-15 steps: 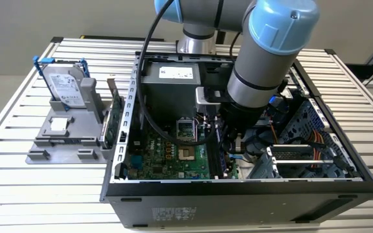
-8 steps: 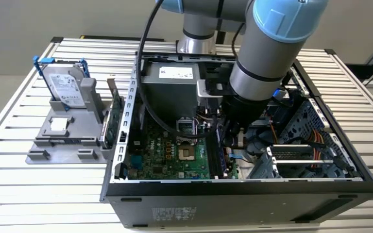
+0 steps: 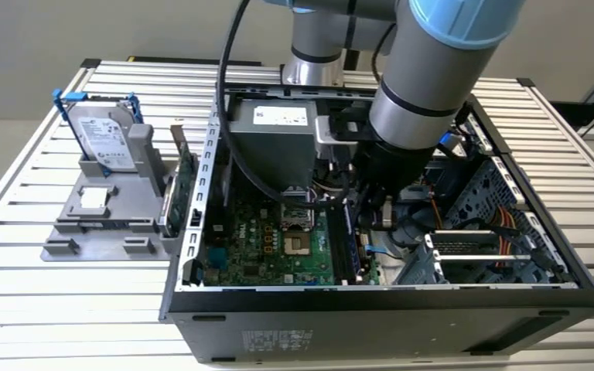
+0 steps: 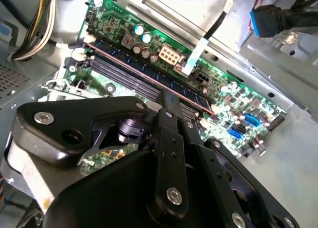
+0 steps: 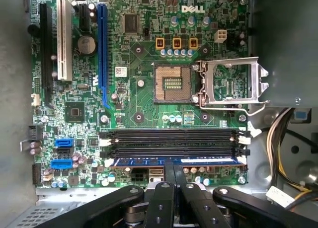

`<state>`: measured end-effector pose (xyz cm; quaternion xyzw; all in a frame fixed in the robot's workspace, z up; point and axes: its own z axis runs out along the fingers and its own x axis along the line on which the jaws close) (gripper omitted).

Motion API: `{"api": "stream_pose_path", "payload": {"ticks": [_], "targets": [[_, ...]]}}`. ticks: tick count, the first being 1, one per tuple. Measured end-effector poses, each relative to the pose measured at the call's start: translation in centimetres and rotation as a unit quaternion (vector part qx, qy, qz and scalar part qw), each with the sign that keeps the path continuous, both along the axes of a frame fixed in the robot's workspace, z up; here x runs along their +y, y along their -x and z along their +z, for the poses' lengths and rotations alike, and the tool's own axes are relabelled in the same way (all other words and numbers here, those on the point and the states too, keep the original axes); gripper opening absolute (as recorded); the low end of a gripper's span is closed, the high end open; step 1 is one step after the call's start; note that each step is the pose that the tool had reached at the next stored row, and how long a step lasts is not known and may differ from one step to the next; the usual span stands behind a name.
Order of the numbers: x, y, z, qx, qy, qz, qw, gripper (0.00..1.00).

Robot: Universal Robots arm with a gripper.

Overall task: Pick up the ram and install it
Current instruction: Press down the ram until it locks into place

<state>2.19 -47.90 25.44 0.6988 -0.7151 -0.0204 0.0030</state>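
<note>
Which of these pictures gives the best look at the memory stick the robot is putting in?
The first wrist view: the memory stick lies lengthwise in a slot, the claw at its middle. The second wrist view shows it slanting, partly behind the claw. In the exterior view the arm covers part of it.

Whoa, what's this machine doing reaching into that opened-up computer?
A robot arm has reached down into the open computer case lying on the slatted table. Its gripper is shut on the ram, a slim blue stick, holding it lengthwise along the memory slot nearest the motherboard's edge. The neighbouring black memory slots are bare. Beside the case, a silver hard drive stands in a grey holder.
</note>
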Motion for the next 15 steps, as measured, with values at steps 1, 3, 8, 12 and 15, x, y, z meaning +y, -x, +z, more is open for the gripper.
{"api": "stream_pose_path", "payload": {"ticks": [1,3,8,12,15], "targets": [[0.00,0.00,0.13,0.0000,0.0000,0.000,1.0000,0.00],[0.00,0.00,0.38,0.0000,0.0000,0.000,1.0000,0.00],[0.00,0.00,1.10,0.0000,0.0000,0.000,1.0000,0.00],[0.00,0.00,1.81,0.0000,0.0000,0.000,1.0000,0.00],[0.00,0.00,2.34,0.0000,0.0001,0.000,1.0000,0.00]]}}
